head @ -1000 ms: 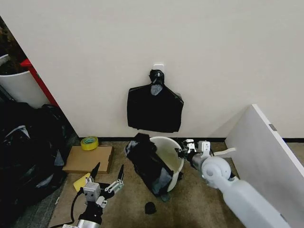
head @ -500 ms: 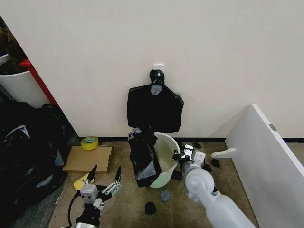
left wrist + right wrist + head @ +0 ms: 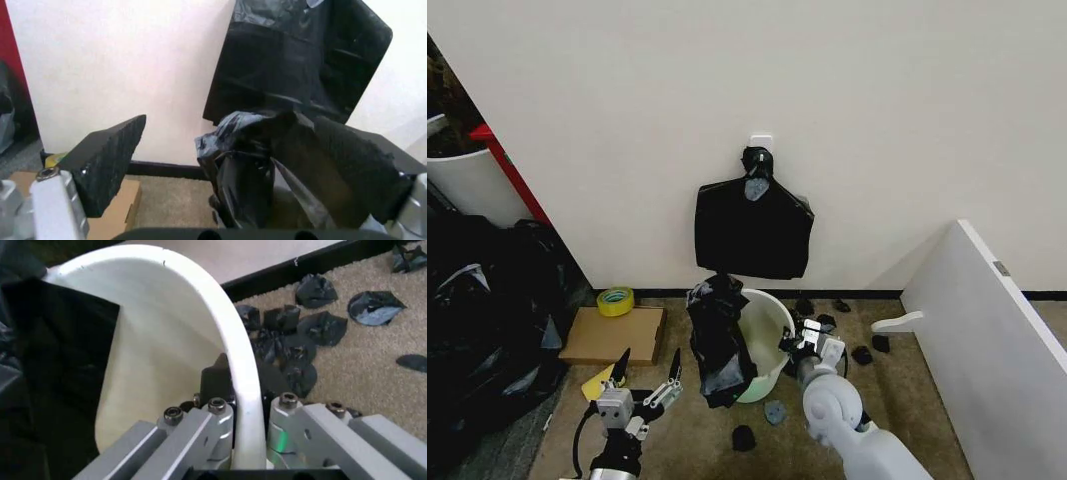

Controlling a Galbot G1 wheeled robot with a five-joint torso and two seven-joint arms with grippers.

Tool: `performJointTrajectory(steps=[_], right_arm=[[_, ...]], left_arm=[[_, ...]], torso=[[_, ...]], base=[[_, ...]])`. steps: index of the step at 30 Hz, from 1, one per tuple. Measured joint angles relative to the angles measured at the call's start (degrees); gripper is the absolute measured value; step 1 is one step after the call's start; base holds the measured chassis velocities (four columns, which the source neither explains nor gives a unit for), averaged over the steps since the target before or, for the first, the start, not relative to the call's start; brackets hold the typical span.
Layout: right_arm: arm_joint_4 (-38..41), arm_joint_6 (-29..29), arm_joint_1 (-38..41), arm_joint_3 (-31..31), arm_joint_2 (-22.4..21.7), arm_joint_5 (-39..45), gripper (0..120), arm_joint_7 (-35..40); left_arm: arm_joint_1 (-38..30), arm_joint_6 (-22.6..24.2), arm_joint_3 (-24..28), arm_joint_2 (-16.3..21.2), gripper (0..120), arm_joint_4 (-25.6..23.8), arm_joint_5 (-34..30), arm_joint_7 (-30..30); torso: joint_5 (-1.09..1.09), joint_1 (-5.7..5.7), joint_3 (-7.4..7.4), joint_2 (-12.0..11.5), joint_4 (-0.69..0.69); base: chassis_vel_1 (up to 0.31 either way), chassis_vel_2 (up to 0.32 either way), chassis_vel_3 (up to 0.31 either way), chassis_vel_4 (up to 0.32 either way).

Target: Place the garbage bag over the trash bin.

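A plain off-white wall (image 3: pixel 877 120) is met by a dark baseboard (image 3: pixel 857 294) above brown carpet (image 3: pixel 907 400). A white board (image 3: pixel 987 330) is leaned at the right. At far left, a red bar (image 3: pixel 512 175) is seen. Flat cardboard (image 3: pixel 612 335) is laid on the floor.

Quick count: one trash bin (image 3: pixel 767 335), one garbage bag (image 3: pixel 717 340) draped on it, one knotted bundle of bags (image 3: pixel 753 228) on the wall, one tape roll (image 3: pixel 614 300), one cardboard sheet (image 3: pixel 612 335), two tools, left (image 3: pixel 645 378) and right (image 3: pixel 799 338).
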Motion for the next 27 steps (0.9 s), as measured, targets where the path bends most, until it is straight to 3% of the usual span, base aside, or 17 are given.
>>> performJointTrajectory(steps=[4,9,12,19,20,25,27], right_arm=[[0.1,0.0,-0.7,0.2,-0.1,-0.6,10,-0.4],[1.8,-0.2,-2.1,0.7,-1.2,-1.6,32,-0.5],[3.9,-0.7,-3.1,1.1,-2.3,-2.6,39,-0.5],[15.1,-1.9,-8.0,6.3,-9.2,-6.6,69,-4.4],[15.1,-1.9,-8.0,6.3,-9.2,-6.6,69,-4.4],[22.4,-2.2,-7.9,7.3,-15.3,-2.2,90,-14.3],[23.9,-3.6,-6.6,6.5,-16.2,-0.3,93,-15.1]], left_arm=[[-0.2,0.1,0.2,0.0,99,0.0,0.1,0.0],[-0.4,0.2,0.5,0.0,99,0.0,0.2,0.0],[-0.4,0.2,0.4,0.2,99,0.0,0.0,0.0],[-0.5,0.9,0.3,0.5,99,0.1,-0.6,-0.3],[-0.5,0.9,0.3,0.5,99,0.1,-0.6,-0.3],[-1.0,1.9,0.3,0.8,99,0.5,-1.0,-0.8],[-1.1,2.3,0.3,0.8,99,0.6,-1.1,-1.0]], torso=[[0.00,0.00,0.00,0.0,0.00],[0.00,0.00,0.00,0.0,0.01],[0.02,0.00,0.00,0.0,0.01],[0.03,0.00,0.00,0.0,-0.01],[0.03,0.00,0.00,0.0,-0.01],[0.01,0.00,0.00,0.0,-0.01],[-0.01,0.00,0.00,0.0,-0.01]], base=[[0.000,0.000,0.000,0.000],[0.000,0.000,0.000,0.000],[0.000,0.000,0.000,0.000],[0.000,0.000,0.000,0.000],[0.000,0.000,0.000,0.000],[0.000,0.000,0.000,0.000],[0.000,0.000,0.000,0.000]])
